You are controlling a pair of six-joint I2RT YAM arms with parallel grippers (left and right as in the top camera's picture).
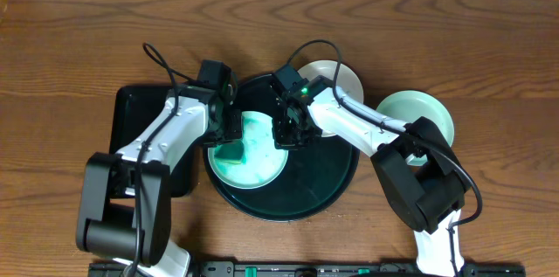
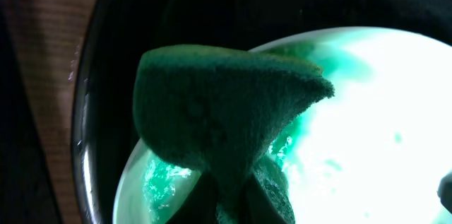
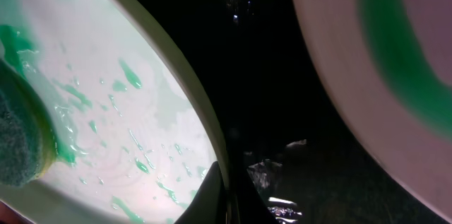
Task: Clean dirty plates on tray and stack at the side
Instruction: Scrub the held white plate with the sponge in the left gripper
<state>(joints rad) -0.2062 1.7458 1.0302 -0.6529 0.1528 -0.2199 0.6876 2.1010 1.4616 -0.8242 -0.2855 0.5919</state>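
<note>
A dirty plate (image 1: 258, 150) smeared with green lies in the round black basin (image 1: 327, 190). My left gripper (image 1: 229, 137) is shut on a green sponge (image 2: 226, 121), which is pressed on the plate's left part (image 2: 367, 111). My right gripper (image 1: 293, 133) is shut on the plate's right rim (image 3: 205, 132), one finger on each side of it. The sponge also shows at the left edge of the right wrist view (image 3: 18, 146). A second plate (image 1: 336, 80) leans at the basin's back edge; it appears pinkish with a green smear in the right wrist view (image 3: 381, 75).
A black rectangular tray (image 1: 131, 115) lies left of the basin, under my left arm. A pale green plate (image 1: 428, 111) sits on the wooden table to the right of the basin.
</note>
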